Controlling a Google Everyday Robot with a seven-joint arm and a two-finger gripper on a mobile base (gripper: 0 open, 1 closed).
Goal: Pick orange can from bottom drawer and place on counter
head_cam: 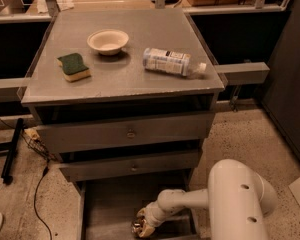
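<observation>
The bottom drawer [110, 209] stands pulled out at the foot of the grey cabinet, its flat floor showing. My gripper [144, 225] reaches down into the front right part of it from the white arm [190, 200]. Right at the gripper's tip sits the orange can [136, 228], a small shiny gold-brown thing with dark patches, mostly covered by the gripper. The can is low in the drawer, at the bottom edge of the camera view. The counter [125, 81] is the cabinet's flat grey top, well above the gripper.
On the counter lie a white bowl [108, 40], a green and yellow sponge [73, 66] and a clear bottle [170, 62] on its side. Two upper drawers [130, 132] are nearly closed. A cable [37, 194] trails on the floor at left.
</observation>
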